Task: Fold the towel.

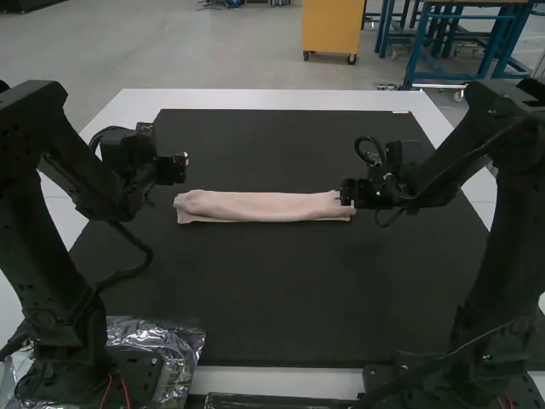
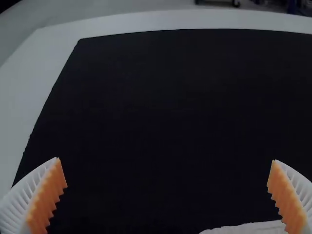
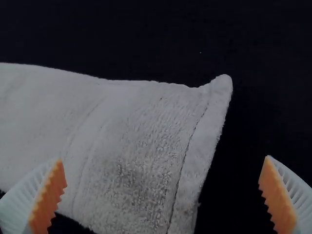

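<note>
Lying as a long, narrow strip across the black mat (image 1: 272, 290): pink towel (image 1: 264, 207). Left gripper (image 1: 184, 164) spread wide near one end; right gripper (image 1: 347, 193), likewise spread, at the other.

The high view has moderate light, with sharp glints on the crinkled silvery plastic (image 1: 181, 338), lower left; the pale pink cloth towel (image 1: 264, 206) looks bright mid-frame. Both wrist views are dimmer, the matte black mat (image 1: 272, 315) nearly detailless; the white tabletop (image 1: 264, 99) edge bows in the left one
</note>
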